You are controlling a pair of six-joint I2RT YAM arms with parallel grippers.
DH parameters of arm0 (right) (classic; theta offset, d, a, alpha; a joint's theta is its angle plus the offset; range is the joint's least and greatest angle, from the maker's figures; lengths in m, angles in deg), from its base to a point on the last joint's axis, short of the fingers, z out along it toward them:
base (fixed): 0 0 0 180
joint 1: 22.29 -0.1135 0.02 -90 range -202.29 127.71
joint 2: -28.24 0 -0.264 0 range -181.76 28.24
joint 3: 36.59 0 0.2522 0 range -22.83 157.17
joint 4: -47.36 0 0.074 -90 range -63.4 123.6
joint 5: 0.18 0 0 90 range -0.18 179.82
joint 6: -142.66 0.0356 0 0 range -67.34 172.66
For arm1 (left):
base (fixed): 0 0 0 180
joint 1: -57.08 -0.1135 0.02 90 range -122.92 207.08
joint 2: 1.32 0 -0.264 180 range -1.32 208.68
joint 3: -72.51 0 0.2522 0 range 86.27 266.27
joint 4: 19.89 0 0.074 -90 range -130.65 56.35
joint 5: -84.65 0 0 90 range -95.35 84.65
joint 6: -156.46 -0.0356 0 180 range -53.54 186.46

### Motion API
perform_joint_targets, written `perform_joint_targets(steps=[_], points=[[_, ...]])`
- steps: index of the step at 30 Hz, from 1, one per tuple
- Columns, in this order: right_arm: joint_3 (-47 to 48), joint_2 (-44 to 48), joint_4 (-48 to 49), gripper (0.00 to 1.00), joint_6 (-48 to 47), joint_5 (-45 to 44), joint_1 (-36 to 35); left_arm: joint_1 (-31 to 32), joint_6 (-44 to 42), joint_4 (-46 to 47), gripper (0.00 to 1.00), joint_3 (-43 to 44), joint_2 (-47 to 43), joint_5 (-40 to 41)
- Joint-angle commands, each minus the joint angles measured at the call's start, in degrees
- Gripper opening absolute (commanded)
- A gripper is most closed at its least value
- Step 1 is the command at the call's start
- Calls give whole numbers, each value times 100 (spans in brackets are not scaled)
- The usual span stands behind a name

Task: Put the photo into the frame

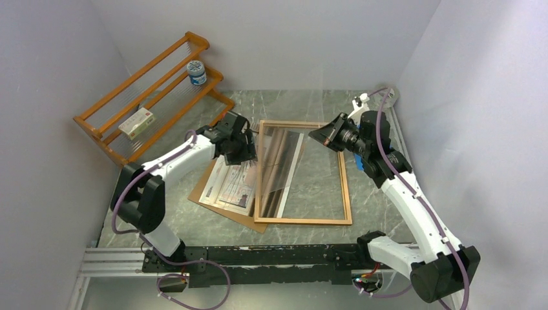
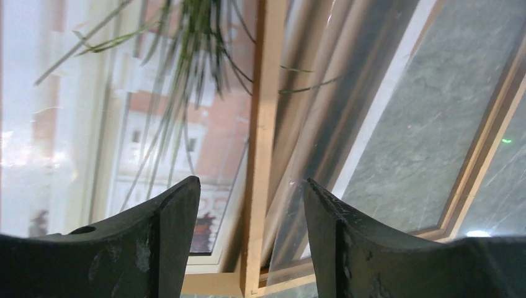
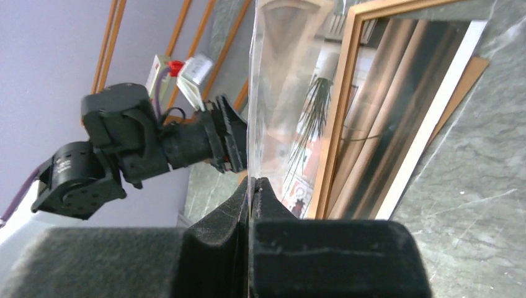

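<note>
Right hand (image 3: 253, 183), closest to its own wrist camera, has its two black fingers pressed together on the lower edge of a clear pane (image 3: 279, 74), which rises steeply out of that view toward the top

From above, the frame (image 1: 304, 221) lies flat on the bench (image 1: 375, 194) at the centre of the picture. Its long axis runs from bottom to top, its short rails at the near and far ends, and the grey stone shows through its right half

The photo (image 1: 236, 184) lies face up just left of centre, resting on a brown backing board (image 1: 245, 219). Its long axis runs nearly parallel to the frame's, leaning slightly to the upper right. Its right part reaches under the frame's left rail, so the curtain stripes and a white border show inside the opening

Left hand (image 2: 251, 183) hovers over that left rail near its upper end, fingers apart, the rail and an edge of clear sheet between them; I cannot tell whether they touch either

An orange rack (image 1: 103, 126) stands at the upper left, holding a small jar (image 1: 196, 72) and a box (image 1: 137, 123)
</note>
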Motion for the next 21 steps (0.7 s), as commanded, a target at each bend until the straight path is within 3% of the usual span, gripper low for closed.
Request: perform_joint_targets(steps=[1,5,14,21], points=[[-453,75,1175,0,333,405,-2,-328,5,-91,65,-259,-403,51],[-1110,198,1300,0,261,111,7,-567,3,22,64,-510,-567,23],[-2843,507,1406,0,3,-516,282,-617,18,819,86,-974,-288,-1028],[-3500,914,1424,0,-531,-609,838,-617,-122,1130,89,-1031,113,-1380]])
